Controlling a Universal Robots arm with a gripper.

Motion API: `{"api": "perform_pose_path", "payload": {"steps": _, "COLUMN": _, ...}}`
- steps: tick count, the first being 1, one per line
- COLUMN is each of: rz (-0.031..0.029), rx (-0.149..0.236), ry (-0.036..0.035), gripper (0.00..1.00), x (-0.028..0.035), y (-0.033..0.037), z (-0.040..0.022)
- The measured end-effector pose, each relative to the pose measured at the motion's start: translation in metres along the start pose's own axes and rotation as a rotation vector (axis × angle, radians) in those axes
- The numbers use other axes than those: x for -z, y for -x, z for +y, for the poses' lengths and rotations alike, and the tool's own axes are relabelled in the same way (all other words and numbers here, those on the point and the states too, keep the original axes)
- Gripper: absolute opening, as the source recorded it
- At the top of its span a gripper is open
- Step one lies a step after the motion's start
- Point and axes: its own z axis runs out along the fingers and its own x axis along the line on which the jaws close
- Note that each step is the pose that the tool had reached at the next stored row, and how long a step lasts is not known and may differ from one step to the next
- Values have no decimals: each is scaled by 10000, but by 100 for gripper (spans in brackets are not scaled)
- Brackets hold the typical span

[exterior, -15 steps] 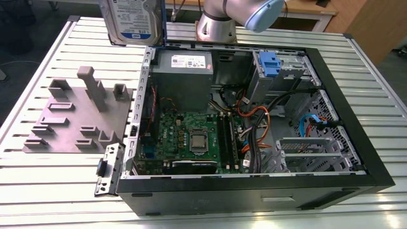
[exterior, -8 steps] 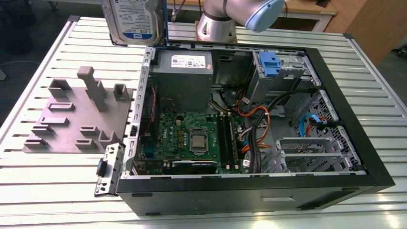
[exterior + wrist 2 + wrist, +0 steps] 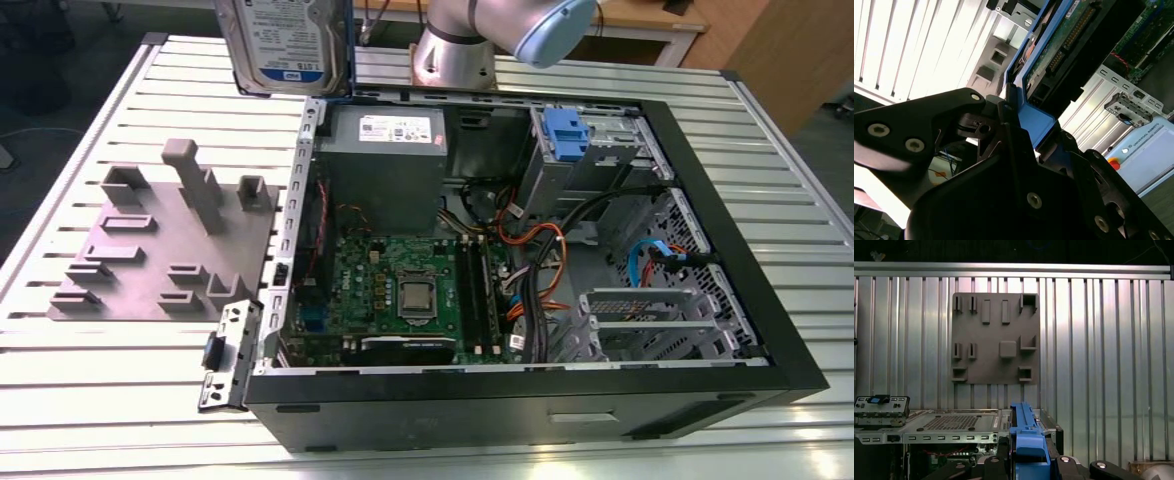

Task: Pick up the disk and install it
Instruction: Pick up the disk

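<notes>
Exterior view: disk (image 3: 287,45) up at the top edge, toward the exterior view's left. Upright, label side to camera, well clear of the worktop (image 3: 787,170), above the rear of the open case (image 3: 507,405). Arm (image 3: 494,30) just beside it, toward the exterior view's right. Inside the case: grey box (image 3: 387,150) at upper left, board (image 3: 400,285) below it, blue bracket (image 3: 566,135) in the bay at upper right. Grey plate (image 3: 147,250) with raised blocks flat on the worktop, just beside the case on the exterior view's left.

Second wrist view: hand (image 3: 1029,125) clenched on the disk (image 3: 1059,42). Black fingers (image 3: 1009,135) pressed against the blue frame from both sides. Green circuit side of the disk showing beyond them.

First wrist view: blue frame edge of the disk (image 3: 1024,425) sticking out of the hand (image 3: 1029,462), gripped between its black parts. Beyond it, plate (image 3: 995,337) lying on the slatted worktop (image 3: 1104,340). Case metalwork (image 3: 949,422) nearer the camera.
</notes>
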Motion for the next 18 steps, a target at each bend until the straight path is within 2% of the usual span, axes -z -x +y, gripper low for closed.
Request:
{"api": "perform_pose_path", "payload": {"steps": 9, "rz": 0, "rx": 1, "ry": 0, "gripper": 37, "x": 1, "y": -3, "z": -43}}
{"api": "perform_pose_path", "payload": {"steps": 18, "rz": 7, "rx": 0, "ry": -1, "gripper": 37, "x": 5, "y": -101, "z": -56}}
